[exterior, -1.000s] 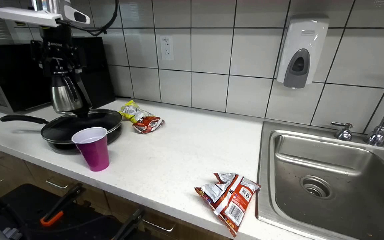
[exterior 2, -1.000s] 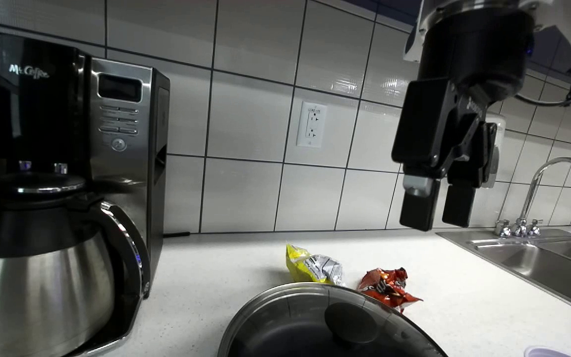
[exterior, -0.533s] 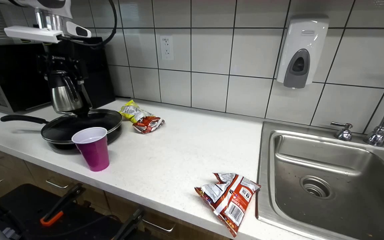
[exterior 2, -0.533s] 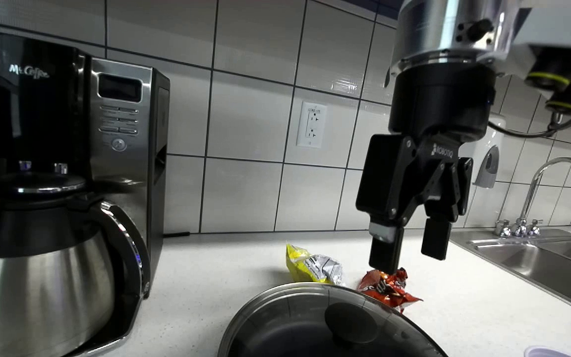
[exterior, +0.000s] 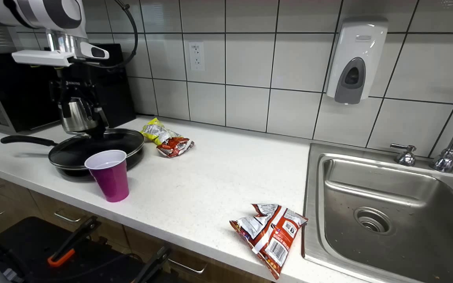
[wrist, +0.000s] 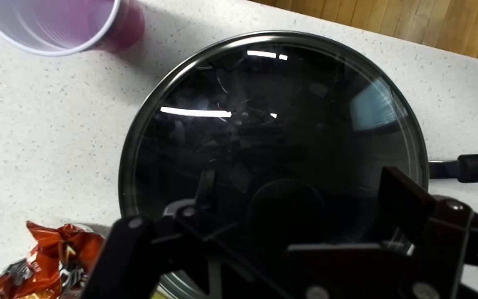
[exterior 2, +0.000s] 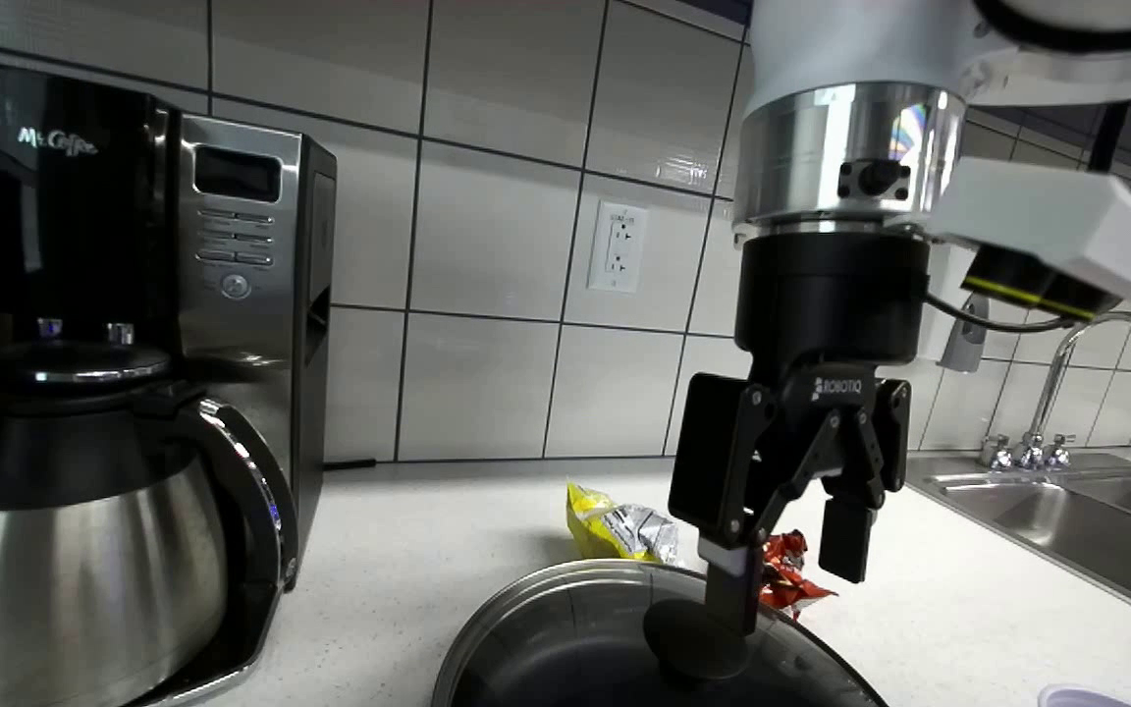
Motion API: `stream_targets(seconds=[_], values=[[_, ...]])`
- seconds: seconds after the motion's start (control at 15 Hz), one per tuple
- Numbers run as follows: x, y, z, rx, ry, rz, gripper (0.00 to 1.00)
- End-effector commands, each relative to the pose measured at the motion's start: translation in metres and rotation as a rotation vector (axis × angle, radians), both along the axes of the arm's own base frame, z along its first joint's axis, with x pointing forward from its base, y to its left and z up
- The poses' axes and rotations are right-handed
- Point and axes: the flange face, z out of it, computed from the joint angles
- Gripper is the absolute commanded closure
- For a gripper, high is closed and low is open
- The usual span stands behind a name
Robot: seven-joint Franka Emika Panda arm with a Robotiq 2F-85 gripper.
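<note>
A black pan (exterior: 67,173) with a long handle (exterior: 28,139) stands on the counter, covered by a glass lid (wrist: 239,145). The lid has a round black knob (exterior 2: 693,643), seen also in the wrist view (wrist: 286,203). My gripper (exterior 2: 789,579) is open and empty above the lid. It points down, and its jaws stand apart on either side of the knob in the wrist view (wrist: 299,187). In an exterior view one finger (exterior 2: 730,594) overlaps the knob; I cannot tell whether it touches. The gripper's tips are hard to make out against the dark carafe in an exterior view.
A purple cup (exterior: 110,177) stands close before the pan. Yellow (exterior 2: 605,520) and red (wrist: 48,261) snack bags lie beside it. A coffee maker (exterior 2: 242,226) with a steel carafe (exterior 2: 84,579) is behind. Another red bag (exterior: 273,236) lies by the sink (exterior: 313,204).
My open gripper has come down and moved toward the lid's knob, to the left in an exterior view. The pan, lid, cup and bags have not moved.
</note>
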Motion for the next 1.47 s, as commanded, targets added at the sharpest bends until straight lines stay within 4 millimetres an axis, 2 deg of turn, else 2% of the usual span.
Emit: stream_targets(seconds=[0.0, 0.87, 1.4], values=[[0.010, 0.010, -0.009, -0.008, -0.018, -0.019, 0.00], [0.032, 0.021, -0.050, -0.028, 0.026, 0.001, 0.00], [0.044, 0.026, -0.060, -0.036, 0.036, 0.005, 0.00]])
